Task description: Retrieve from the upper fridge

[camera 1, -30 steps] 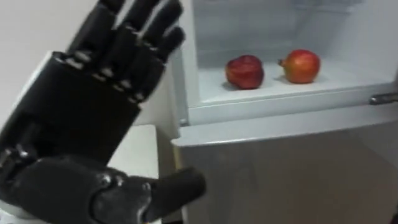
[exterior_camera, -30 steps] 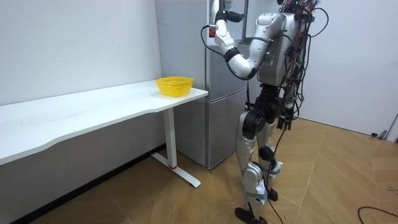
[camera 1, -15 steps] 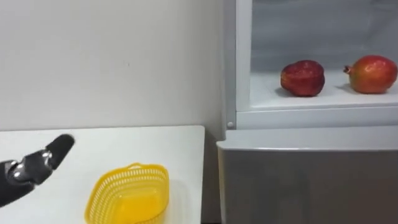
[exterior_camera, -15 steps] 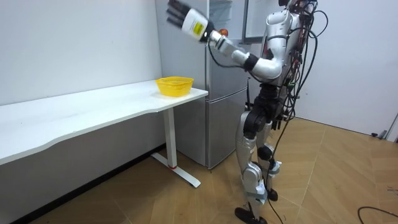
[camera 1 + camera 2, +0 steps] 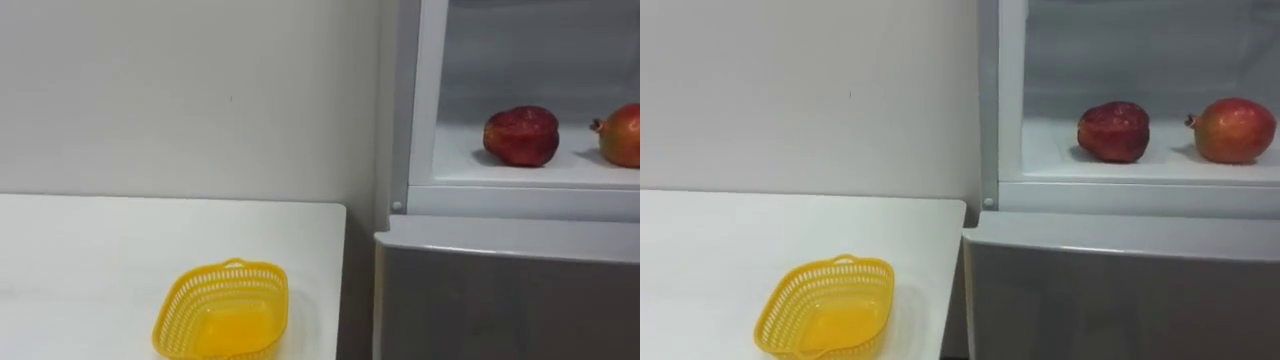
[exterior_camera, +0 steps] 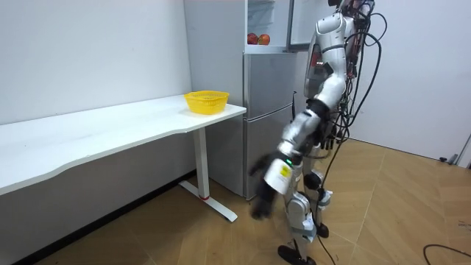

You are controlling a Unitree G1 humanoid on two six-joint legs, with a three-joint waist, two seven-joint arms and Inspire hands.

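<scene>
Two red pomegranates lie on the white shelf (image 5: 1140, 165) of the open upper fridge. The darker pomegranate (image 5: 521, 135) (image 5: 1114, 130) is on the left. The brighter pomegranate (image 5: 622, 134) (image 5: 1234, 129) lies to its right, apart from it. In the room view both fruits (image 6: 257, 38) show as small red spots high in the fridge. I stand in front of the fridge. My left hand (image 6: 260, 197) hangs low beside my legs, a blur, far below the shelf.
A yellow mesh basket (image 5: 222, 310) (image 6: 206, 101) stands empty on the white table (image 5: 90, 260), near the table's end by the fridge. The closed lower fridge door (image 5: 1120, 300) is grey. The upper door (image 6: 292, 22) stands open.
My left arm has swung from raised high by the fridge down to beside my legs. The head camera has shifted, bringing the table and basket into view. The fruits have not moved.
</scene>
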